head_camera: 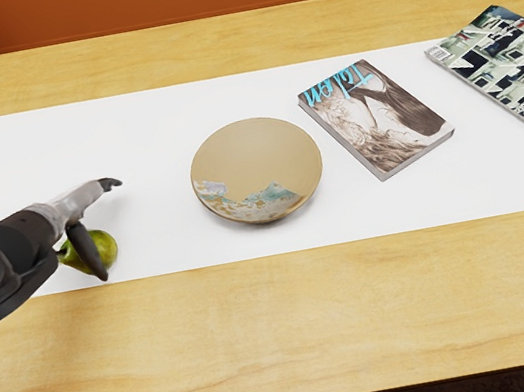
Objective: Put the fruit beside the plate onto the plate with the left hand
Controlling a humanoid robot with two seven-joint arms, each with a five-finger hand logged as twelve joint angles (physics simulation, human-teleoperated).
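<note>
A green pear lies on the white runner at the left, partly hidden behind my left hand. The left arm comes in from the left edge and the hand hovers right over the pear, fingers spread, one pointing right and one reaching down past the fruit. It holds nothing that I can see. A tan plate with a blue-white pattern on its near rim sits in the middle of the runner, well to the right of the pear. The right arm does not show.
Two magazines lie to the right of the plate: one with a long-haired figure and one with a grey collage cover at the far right edge. The white runner crosses a wooden table.
</note>
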